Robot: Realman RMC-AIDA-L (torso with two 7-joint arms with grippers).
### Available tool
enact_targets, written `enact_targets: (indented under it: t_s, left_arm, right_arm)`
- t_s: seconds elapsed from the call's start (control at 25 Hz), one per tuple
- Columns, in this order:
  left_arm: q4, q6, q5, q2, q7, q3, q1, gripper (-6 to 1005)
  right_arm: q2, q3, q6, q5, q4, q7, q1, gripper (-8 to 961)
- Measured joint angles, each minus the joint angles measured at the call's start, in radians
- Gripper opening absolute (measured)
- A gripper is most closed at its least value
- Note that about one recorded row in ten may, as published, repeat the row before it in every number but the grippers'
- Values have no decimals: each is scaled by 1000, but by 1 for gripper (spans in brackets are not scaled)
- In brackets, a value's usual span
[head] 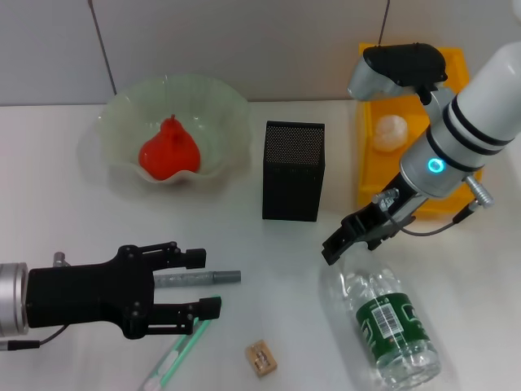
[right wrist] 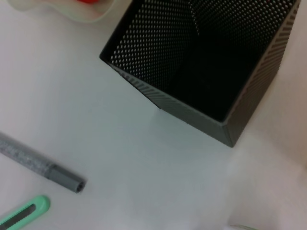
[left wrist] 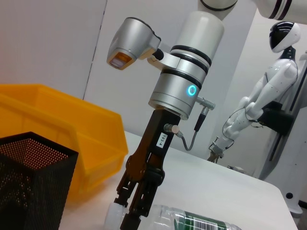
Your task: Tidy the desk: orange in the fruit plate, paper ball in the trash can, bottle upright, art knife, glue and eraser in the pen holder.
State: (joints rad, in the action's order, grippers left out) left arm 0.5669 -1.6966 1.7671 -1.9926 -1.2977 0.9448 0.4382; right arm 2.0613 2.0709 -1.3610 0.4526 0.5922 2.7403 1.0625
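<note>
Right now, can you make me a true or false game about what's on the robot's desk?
1. The bottle is standing upright. False: it lies on its side.
2. A red fruit sits in the green plate. True.
3. The paper ball is in the yellow bin. True.
4. The eraser is inside the black pen holder. False: it lies on the desk.
5. The right gripper hangs by the bottle's cap end. True.
6. The left gripper holds the green knife. False: its jaws are open.
</note>
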Motion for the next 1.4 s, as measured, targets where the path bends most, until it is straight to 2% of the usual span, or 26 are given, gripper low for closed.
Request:
enact_targets:
  t_s: [0.56, 0.88, 1.12, 1.4]
  left_arm:
    - [0, -2, 0, 1, 5, 2, -1, 808]
    - [-3, -2, 0, 0, 13, 2, -2, 808]
    - [-5, -2, 0, 0, 13, 2, -4, 808]
    - [-2, -4, 0, 0, 14, -2, -6, 809]
  right_arm:
    - [3, -6, 19, -2, -16, 18, -3, 802]
    - [3, -3, 19, 0, -15, 19, -6, 640]
    - [3, -2, 26, 0, -15, 19, -7, 454]
    - [3, -5, 31, 0, -8, 11, -7, 430]
